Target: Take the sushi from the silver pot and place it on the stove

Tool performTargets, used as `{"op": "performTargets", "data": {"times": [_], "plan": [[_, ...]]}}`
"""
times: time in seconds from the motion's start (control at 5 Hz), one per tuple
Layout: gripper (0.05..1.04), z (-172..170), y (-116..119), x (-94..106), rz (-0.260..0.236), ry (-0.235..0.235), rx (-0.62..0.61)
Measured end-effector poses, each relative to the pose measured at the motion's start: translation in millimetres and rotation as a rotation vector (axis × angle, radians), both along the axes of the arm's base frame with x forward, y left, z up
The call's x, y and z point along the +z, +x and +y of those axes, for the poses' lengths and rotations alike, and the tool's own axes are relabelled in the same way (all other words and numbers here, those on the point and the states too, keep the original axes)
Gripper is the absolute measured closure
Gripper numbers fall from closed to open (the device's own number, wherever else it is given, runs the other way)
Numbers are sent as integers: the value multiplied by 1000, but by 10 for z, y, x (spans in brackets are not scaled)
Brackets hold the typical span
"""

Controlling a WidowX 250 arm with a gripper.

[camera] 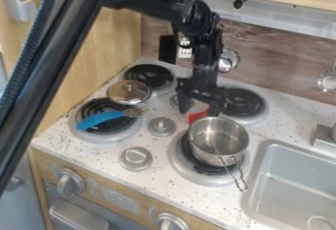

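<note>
The black gripper (199, 110) hangs over the stovetop, just behind the silver pot, between the back-right burner and the small knobs. A red and whitish piece, apparently the sushi (198, 116), sits between its fingertips and spans the gap, so the gripper looks shut on it. Part of the piece is hidden by the gripper and the pot's back rim. The silver pot (218, 140) rests on the front-right burner of the stove (157, 158), its wire handle pointing to the front right. Its visible inside holds no sushi.
A metal lid (128, 92) lies between the two left burners. A blue-handled utensil (99, 119) crosses the front-left burner (108, 131). Low round knobs (161, 126) stand mid-stove. The sink (292, 185) is at the right, and a wooden wall borders the left.
</note>
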State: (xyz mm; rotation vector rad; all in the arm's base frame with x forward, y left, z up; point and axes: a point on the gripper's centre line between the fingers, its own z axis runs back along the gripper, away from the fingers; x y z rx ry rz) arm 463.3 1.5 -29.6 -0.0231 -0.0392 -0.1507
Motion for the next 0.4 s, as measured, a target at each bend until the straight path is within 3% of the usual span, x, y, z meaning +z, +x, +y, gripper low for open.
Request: {"op": "performTargets", "data": {"times": [0.2, 0.4], "plan": [[84, -31, -27, 176, -5, -28, -14], [84, -34, -37, 169, 0, -29, -18]]}}
